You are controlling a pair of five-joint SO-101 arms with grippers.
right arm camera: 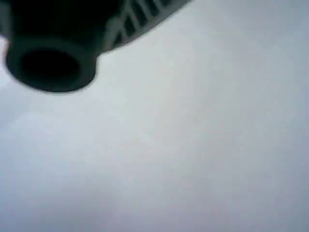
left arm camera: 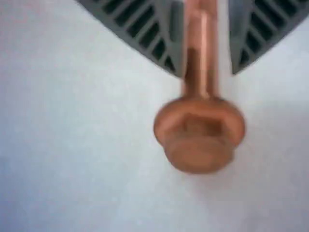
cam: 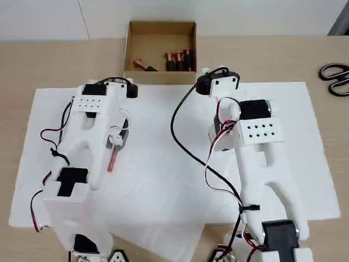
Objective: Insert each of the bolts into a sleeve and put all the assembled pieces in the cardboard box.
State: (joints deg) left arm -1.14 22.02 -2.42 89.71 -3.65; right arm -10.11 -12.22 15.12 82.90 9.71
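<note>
While the left gripper (left arm camera: 200, 60) clenches a copper bolt (left arm camera: 199, 130) by its shank above the white sheet (cam: 163, 185), the right gripper (right arm camera: 82, 36) grasps a black sleeve (right arm camera: 48, 67). Bare sheet separates the arms. The box (cam: 131, 49) touches the sheet's far edge.

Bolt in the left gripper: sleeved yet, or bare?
Bare. The bolt shows copper shank and head in the left gripper, with nothing around it; the black sleeve is apart, in the right wrist view.
</note>
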